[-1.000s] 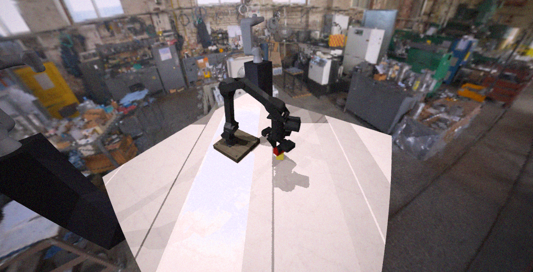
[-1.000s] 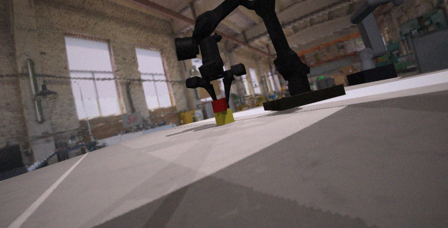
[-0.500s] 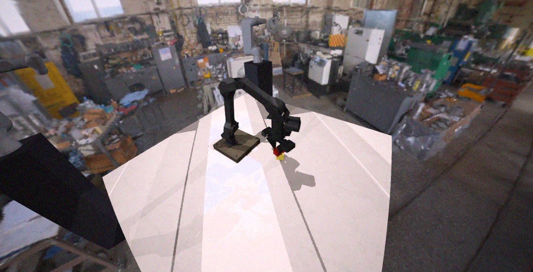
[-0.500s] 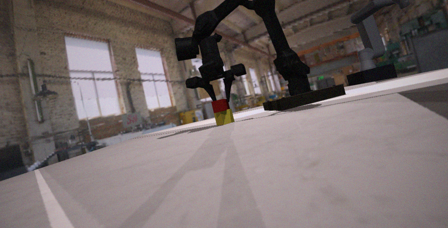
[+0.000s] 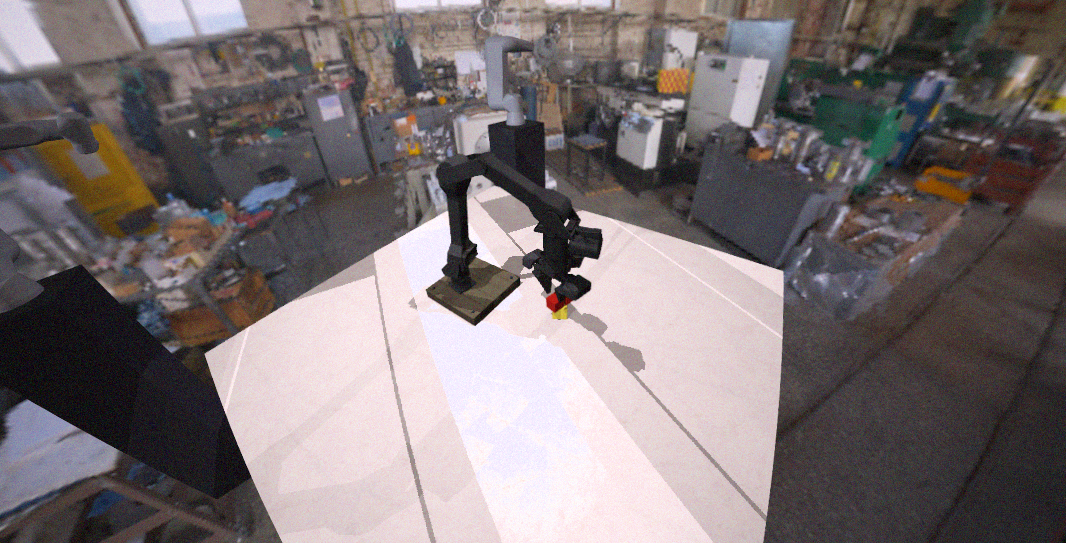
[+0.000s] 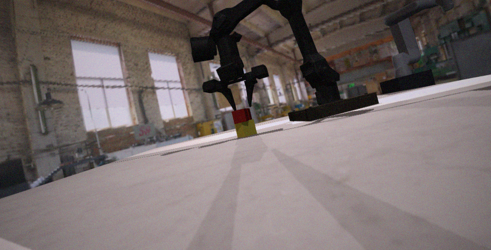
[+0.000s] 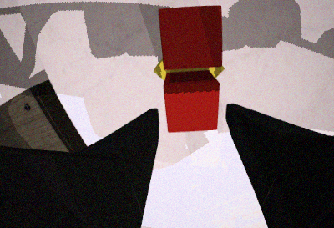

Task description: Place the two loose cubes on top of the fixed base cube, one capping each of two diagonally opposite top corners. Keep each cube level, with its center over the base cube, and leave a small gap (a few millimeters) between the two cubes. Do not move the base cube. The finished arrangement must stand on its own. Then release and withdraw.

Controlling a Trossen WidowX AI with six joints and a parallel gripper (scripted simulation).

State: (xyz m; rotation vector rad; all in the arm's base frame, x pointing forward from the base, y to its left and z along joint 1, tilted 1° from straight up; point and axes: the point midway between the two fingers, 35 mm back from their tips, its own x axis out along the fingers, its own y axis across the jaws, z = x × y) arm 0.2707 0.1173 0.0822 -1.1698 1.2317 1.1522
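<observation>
Our gripper is released, fingers apart astride the near red cube. We see that cube and the far red cube atop the yellow base cube, a narrow gap between them.

Two red cubes sit on the yellow base cube, the far cube and the near cube, with a narrow strip of yellow between them (its corners peek out left and right). The gripper is open, its black fingertips apart from the near cube's sides. A wooden board lies at the left.
</observation>
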